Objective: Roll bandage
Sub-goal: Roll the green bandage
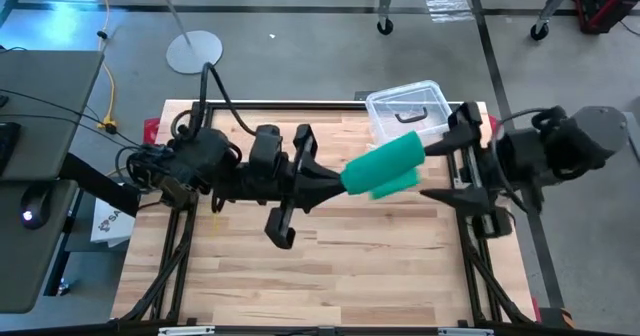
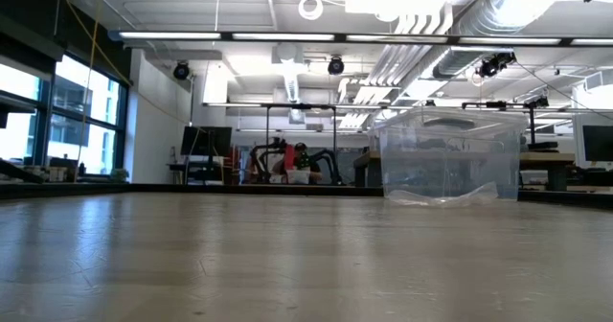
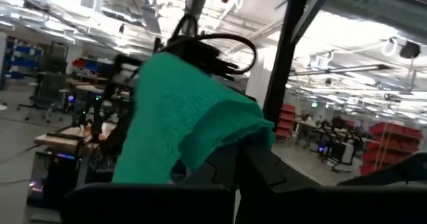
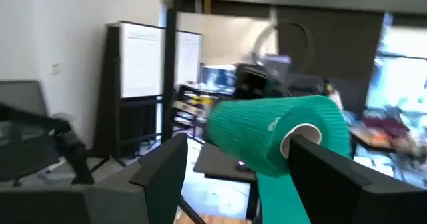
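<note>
While the left gripper (image 1: 338, 179) pinches one end of the bandage (image 1: 385, 163) above the table (image 1: 330, 266), the right gripper (image 1: 440, 166) flanks the roll's other end, jaws spread.

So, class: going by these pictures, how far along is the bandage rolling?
Mostly rolled: the green bandage is a thick roll held above the table. The left gripper is shut on one end; the right gripper fingers stand open around the other. Left: a loose tail still hangs.
</note>
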{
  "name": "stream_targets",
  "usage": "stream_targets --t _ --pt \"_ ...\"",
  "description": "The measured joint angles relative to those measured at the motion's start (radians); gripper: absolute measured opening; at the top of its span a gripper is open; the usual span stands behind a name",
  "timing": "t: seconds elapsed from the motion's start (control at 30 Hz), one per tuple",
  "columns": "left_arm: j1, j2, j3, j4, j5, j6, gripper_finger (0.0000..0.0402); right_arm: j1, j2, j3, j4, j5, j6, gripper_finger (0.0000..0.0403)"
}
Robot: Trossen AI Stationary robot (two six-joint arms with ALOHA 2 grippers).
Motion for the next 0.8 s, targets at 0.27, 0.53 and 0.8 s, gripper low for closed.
stream_targets --t 0.27,0.53,0.8 --pt "0.005 -0.009 0.002 0.011 -0.093 -0.048 0.0003 0.016 0.007 -0.003 -0.004 -0.097 -0.017 0.0242" --pt "0.000 -0.009 0.003 0.018 0.038 -0.088 0.0003 0.008 0.022 -0.003 -0.010 0.111 0.053 0.0154" --pt "0.001 -0.011 0.003 0.024 0.047 -0.103 0.0019 -0.009 0.027 -0.003 -0.014 0.100 0.045 0.0011"
